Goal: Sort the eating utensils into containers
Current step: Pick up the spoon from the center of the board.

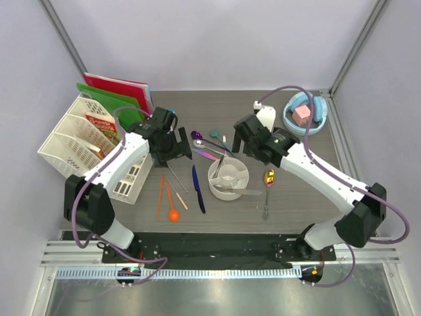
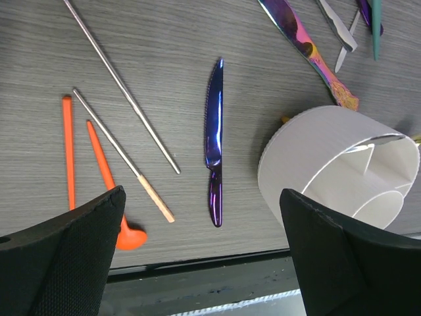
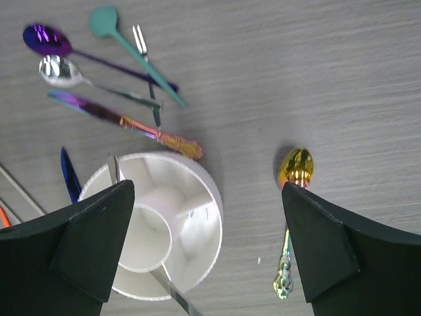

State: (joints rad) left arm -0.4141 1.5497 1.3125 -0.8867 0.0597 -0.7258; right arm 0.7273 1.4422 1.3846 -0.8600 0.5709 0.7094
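Both pairs of jaws stand wide apart and empty as we look down on the table. Between the fingers of the left gripper [image 2: 202, 197] lies the dark blue knife [image 2: 214, 151], flat on the grey wood. Its long axis runs straight away from the wrist camera, square across the line on which the jaws would close, handle toward the near edge. The left arm is plainly the nearer to it, but we judge the gold spoon the likelier next pick, with the right arm.

Just to the knife's right stands the white cup [image 2: 296, 158], its inner walls showing. To its left lie two slanted silver chopsticks [image 2: 125, 89], then an orange chopstick [image 2: 68, 151] and the orange spoon [image 2: 128, 236], partly behind a finger.

The right gripper [image 3: 208, 187] looks down on the cup, where one silver piece [image 3: 113, 168] leans in a compartment and another [image 1: 240, 191] lies across the rim. The gold spoon [image 3: 296, 168] lies to that gripper's right, lengthwise toward the near edge, nearer the right arm.

Beyond the cup, between the arms, lie the purple spoon [image 3: 46, 39], teal spoon [image 3: 102, 20], silver spoon [image 3: 59, 71], small fork [image 3: 141, 39] and iridescent knife [image 3: 125, 122].

A red book [image 1: 102, 125] in the lattice rack [image 1: 66, 148] carries lettering too small for us to read. We find no other brand or label.
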